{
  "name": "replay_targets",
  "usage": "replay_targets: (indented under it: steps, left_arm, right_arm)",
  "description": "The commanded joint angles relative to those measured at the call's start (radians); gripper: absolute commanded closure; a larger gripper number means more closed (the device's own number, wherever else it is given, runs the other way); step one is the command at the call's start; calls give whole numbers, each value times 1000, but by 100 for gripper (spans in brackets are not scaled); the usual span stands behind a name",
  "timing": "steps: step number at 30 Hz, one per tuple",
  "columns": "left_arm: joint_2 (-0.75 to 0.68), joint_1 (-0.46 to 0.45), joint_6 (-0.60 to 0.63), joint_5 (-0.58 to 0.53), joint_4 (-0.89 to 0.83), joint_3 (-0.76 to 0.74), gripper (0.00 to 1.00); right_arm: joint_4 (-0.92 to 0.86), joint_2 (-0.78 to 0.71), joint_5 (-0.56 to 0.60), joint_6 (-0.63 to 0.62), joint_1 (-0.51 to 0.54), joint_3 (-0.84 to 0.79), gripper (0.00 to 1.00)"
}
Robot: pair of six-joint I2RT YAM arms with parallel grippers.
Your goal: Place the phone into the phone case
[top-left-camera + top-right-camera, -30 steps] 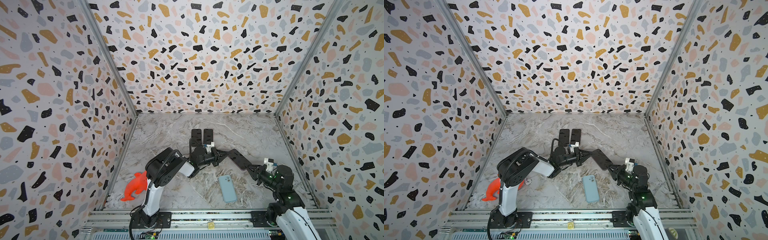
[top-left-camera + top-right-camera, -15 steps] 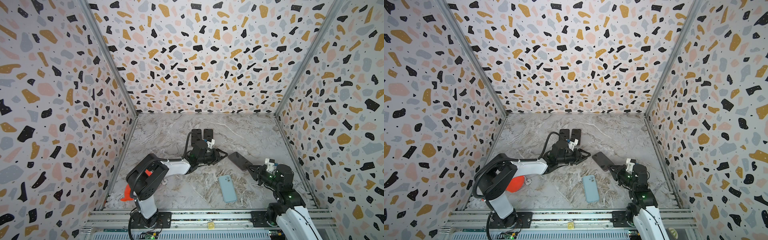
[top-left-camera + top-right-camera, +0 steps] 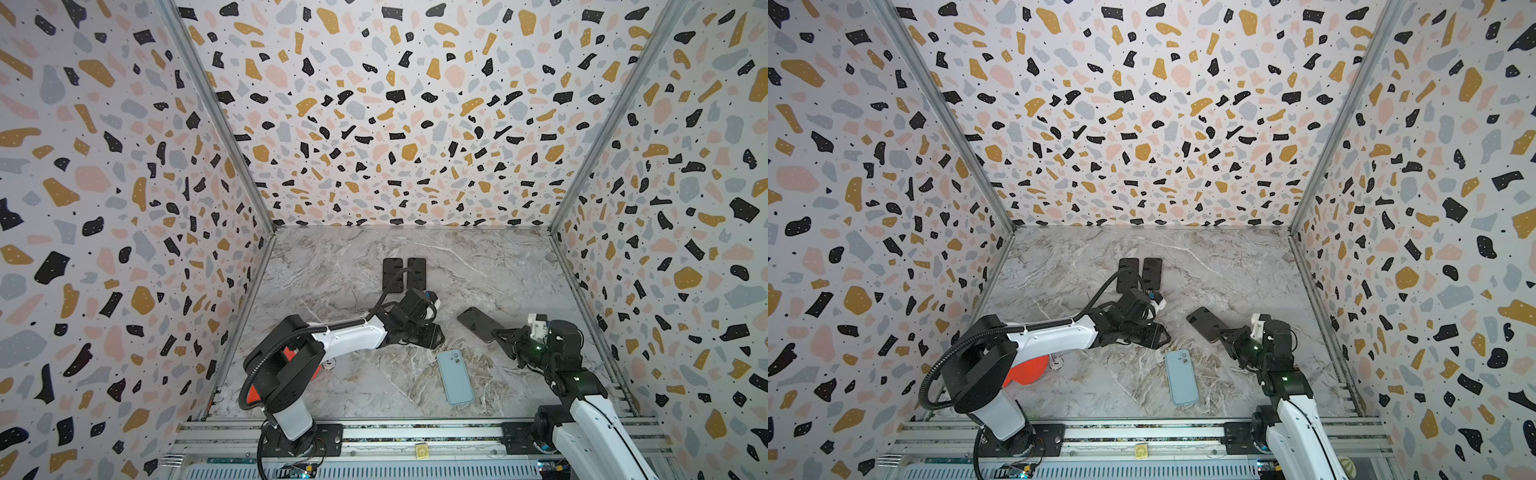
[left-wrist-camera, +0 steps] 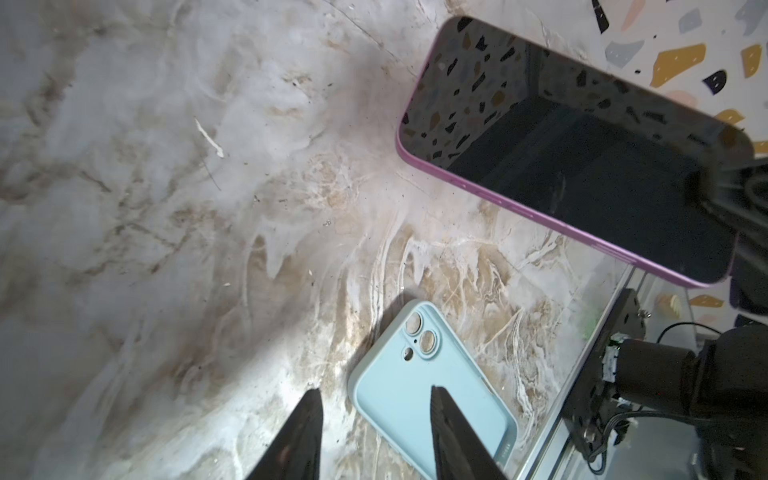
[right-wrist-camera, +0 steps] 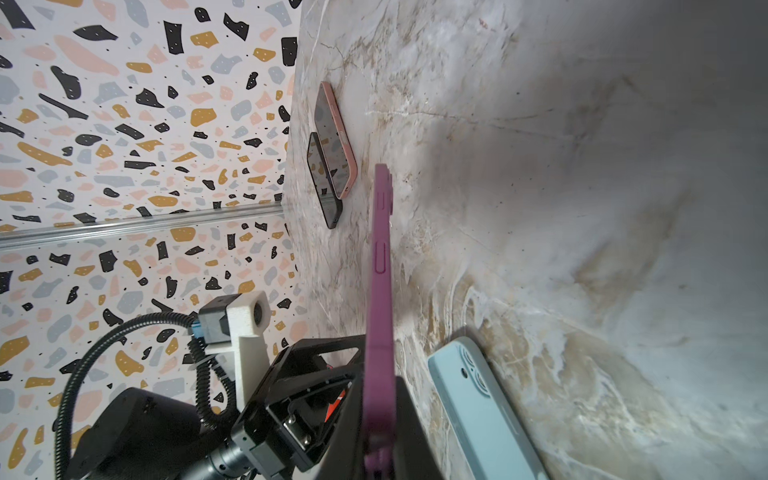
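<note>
In both top views my right gripper is shut on one end of the phone. The phone has a dark screen and a purple edge, and it hangs tilted above the marble floor. The right wrist view shows the phone edge-on between the right gripper's fingers. The light blue phone case lies flat near the front with its camera holes facing up. My left gripper stands open and empty just beyond the case's camera end. In the left wrist view the left gripper hovers over the case, apart from the phone.
Two dark-screened phones lie side by side at the back middle. An orange-red toy sits behind the left arm's base, with a small white ring beside it. Patterned walls close in three sides, and a metal rail runs along the front.
My left gripper opened and let go of the phone, then moved forward towards the case. The right gripper kept hold and drew the phone slightly right. The left arm's base swung round.
</note>
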Motion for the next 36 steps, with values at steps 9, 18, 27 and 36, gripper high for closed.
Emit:
replay_targets:
  steps: [9, 18, 27, 36]
  left_arm:
    - [113, -127, 216, -228, -163, 155, 59]
    - [168, -177, 236, -312, -186, 191, 62]
    - [201, -177, 235, -343, -157, 189, 66]
    - [203, -184, 237, -303, -129, 179, 67]
  right_arm:
    - [45, 142, -88, -250, -59, 144, 100]
    - [58, 137, -118, -257, -94, 106, 100]
    - [58, 131, -130, -259, -106, 90, 100]
    - [53, 128, -141, -262, -120, 78, 100]
